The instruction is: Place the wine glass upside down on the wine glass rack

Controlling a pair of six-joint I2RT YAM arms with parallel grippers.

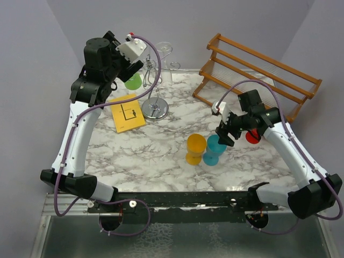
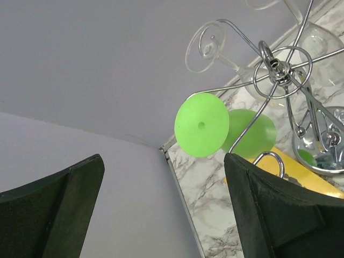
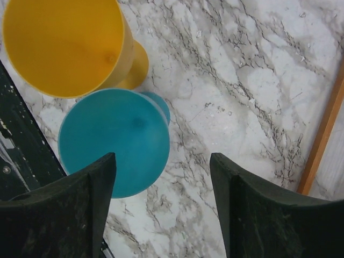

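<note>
**Right tool [image 3: 161, 161] above the teal wine glass [image 3: 113, 140], well apart from the wine glass rack [image 1: 155, 109]**

The teal wine glass stands upright, mouth up and stem vertical, on the rack's right-arm side, just beside a yellow glass [image 3: 64, 45]. The right tool is nearer and hovers over it with jaws apart, grasping nothing. The left tool [image 2: 164, 161], near the rack where a green glass [image 2: 201, 124] hangs inverted, is released wide and empty.

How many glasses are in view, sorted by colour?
green glass: 1
clear glass: 2
yellow glass: 1
blue glass: 1
red glass, partly hidden by the right arm: 1
Total: 6
</note>
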